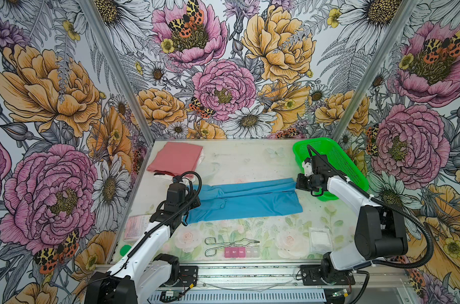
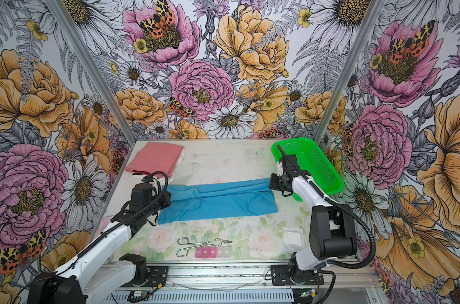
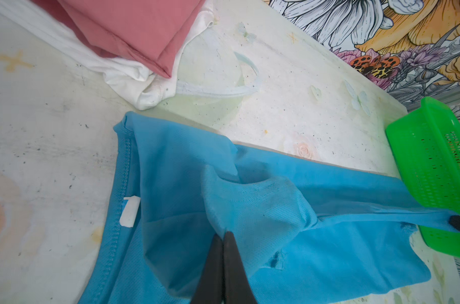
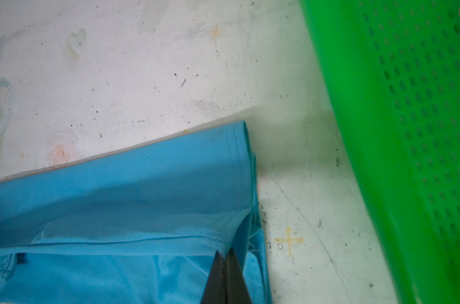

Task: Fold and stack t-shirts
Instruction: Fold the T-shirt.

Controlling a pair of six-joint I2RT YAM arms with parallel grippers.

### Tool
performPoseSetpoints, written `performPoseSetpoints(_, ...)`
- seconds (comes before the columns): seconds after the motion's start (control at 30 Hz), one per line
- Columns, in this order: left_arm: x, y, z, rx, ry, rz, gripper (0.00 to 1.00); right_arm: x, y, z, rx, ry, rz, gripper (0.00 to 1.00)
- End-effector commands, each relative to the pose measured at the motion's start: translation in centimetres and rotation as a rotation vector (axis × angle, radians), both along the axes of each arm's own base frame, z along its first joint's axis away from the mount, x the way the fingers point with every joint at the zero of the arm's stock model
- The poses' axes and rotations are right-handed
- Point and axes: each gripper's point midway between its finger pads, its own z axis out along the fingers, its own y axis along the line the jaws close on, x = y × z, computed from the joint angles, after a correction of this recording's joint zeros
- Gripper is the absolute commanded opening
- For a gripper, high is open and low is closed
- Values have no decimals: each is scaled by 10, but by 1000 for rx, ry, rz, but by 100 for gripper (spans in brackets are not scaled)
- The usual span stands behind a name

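Across the middle of the tabletop (image 1: 249,160), the blue t-shirt (image 1: 247,205) lies as a long band folded lengthwise, running from near the left edge toward the right edge. The left gripper (image 3: 224,233), jaws pressed together, pinches a raised fold of fabric at the collar end; a white label (image 3: 129,212) shows beside the neckline. The right gripper (image 4: 225,252), jaws likewise closed, pinches the layered fabric at the hem end, just beside the green basket (image 1: 351,168) at the far right corner. At the far left corner, a folded pink t-shirt (image 1: 176,158) rests on a white t-shirt (image 3: 123,73).
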Motion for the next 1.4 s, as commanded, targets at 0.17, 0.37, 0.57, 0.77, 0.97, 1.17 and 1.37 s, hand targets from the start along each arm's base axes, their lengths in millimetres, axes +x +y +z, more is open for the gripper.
performPoseSetpoints(0.17, -8, 6, -10, -2, 14, 39, 0, -6, -8, -4, -3, -55, -73, 0)
performPoseSetpoints(0.37, -15, 8, -20, -9, 34, 55, 0, -19, 5, -6, 39, -75, -41, 0)
performPoseSetpoints(0.57, -15, 7, -24, -13, 56, 59, 0, -30, 13, -22, 45, -30, -20, 0)
performPoseSetpoints(0.77, -18, 3, -21, -44, 52, 58, 55, -38, 12, -14, 28, -62, -36, 14)
performPoseSetpoints(0.97, -15, 16, 22, -38, -33, 101, 96, -40, 12, 36, 2, -185, -30, 62)
performPoseSetpoints(1.17, 0, -10, 42, -127, -59, -11, 99, -27, 50, 35, 73, -132, 135, 90)
performPoseSetpoints(1.37, 15, -60, 31, -197, -27, -122, 99, -15, 93, -6, 86, 9, 267, 99)
